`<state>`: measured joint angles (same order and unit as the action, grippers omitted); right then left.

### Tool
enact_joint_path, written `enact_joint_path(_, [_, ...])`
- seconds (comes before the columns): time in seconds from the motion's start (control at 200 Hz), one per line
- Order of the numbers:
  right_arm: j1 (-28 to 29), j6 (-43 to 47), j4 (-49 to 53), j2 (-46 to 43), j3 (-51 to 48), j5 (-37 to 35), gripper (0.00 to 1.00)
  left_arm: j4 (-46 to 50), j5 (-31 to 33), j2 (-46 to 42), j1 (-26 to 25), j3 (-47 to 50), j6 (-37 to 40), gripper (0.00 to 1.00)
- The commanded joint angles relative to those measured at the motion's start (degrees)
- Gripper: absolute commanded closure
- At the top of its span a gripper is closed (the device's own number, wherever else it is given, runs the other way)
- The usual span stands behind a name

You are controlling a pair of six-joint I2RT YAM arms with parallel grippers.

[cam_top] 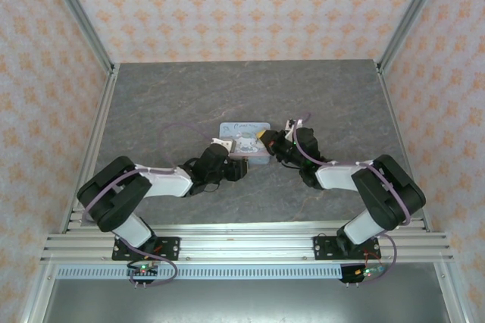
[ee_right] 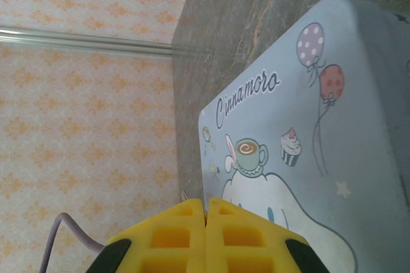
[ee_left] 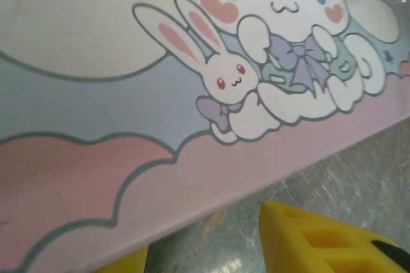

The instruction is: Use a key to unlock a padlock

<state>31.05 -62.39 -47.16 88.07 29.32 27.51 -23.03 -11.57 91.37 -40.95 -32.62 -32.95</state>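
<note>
Starting at the left gripper (ee_left: 204, 238): its yellow fingers (ee_left: 320, 241) stood apart, with bare tabletop (ee_left: 359, 170) in the gap and nothing clamped. The tips sat just short of the pink near edge of the cartoon tin (ee_left: 96, 93). Over the tin lid, the right gripper (ee_right: 205, 204) was pressed together; I couldn't tell whether the key was pinched inside. I couldn't tell where the padlock was either, too small to pick out. Judgement: the task looked early. No key was seen in a lock and no shackle was seen open, so insertion, turn and release were all left.
</note>
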Motion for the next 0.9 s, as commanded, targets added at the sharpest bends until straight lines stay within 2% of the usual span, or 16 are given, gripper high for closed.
enact_joint_path(0.0, [-1.0,-0.5,-4.4,0.9,0.0,0.7,1.0,-4.7,2.7,3.3,-0.4,-1.7,2.0,0.52])
enact_joint_path(0.3, [-2.7,-1.3,-7.8,4.1,-0.6,2.3,1.0,-11.1,4.7,9.4,-0.4,-3.2,1.1,0.53])
enact_joint_path(0.44, [-3.4,-1.7,-8.8,5.3,-0.5,2.9,1.0,-12.6,2.2,10.4,-0.4,-5.7,0.3,0.53])
enact_joint_path(0.766, [-4.2,-1.9,-8.8,6.8,0.0,3.3,1.0,-23.1,-1.0,11.2,0.7,-4.8,-9.4,0.53])
enact_joint_path(0.896, [-4.3,-2.0,-9.2,7.3,-0.1,3.1,1.0,-24.1,-0.4,13.3,0.7,-5.0,-10.6,0.53])
